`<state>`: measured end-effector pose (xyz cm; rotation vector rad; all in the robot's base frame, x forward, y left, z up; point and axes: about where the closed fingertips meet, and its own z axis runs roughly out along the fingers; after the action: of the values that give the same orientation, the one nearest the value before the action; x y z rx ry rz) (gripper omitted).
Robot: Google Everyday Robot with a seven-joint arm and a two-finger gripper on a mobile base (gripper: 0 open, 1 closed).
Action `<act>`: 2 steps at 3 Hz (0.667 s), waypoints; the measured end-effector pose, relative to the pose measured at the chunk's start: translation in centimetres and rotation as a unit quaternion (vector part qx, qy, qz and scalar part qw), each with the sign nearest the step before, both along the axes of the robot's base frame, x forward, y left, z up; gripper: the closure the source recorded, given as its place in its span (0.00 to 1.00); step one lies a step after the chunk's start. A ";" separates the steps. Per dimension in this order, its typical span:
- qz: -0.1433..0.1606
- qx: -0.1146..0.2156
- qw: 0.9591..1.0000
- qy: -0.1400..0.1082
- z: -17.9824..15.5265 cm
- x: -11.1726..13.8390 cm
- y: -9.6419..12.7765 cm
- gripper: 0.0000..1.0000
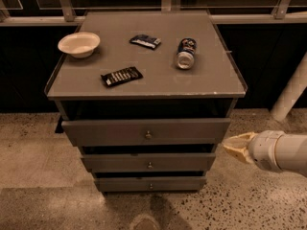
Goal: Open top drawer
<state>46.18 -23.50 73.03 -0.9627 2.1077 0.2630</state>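
Note:
The top drawer [105, 131] is the widest grey panel of three, under the cabinet top, with a small round metal knob [148, 135] at its centre. Its front stands a little forward of the cabinet, with a dark gap above it. My gripper [235, 148] is at the right, level with the drawer's lower right corner and just off it, pointing left. It is a cream tip on a white arm [280, 151]. It touches nothing and is well to the right of the knob.
Two narrower drawers [148, 163] [149, 183] sit below. On the cabinet top [192, 83] lie a white bowl [79, 44], a dark snack bar [122, 76], a small dark packet [145, 41] and a can on its side [185, 53]. A white post [290, 92] stands at the right.

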 end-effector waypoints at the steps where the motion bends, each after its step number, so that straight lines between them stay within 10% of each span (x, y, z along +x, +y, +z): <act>1: -0.013 -0.001 0.998 -0.056 -0.3 7.1 0.6 1.00; 2: -0.008 -0.003 0.998 -0.054 -0.4 7.4 1.1 1.00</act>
<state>53.55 -22.39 72.60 -0.9423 2.0170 0.1917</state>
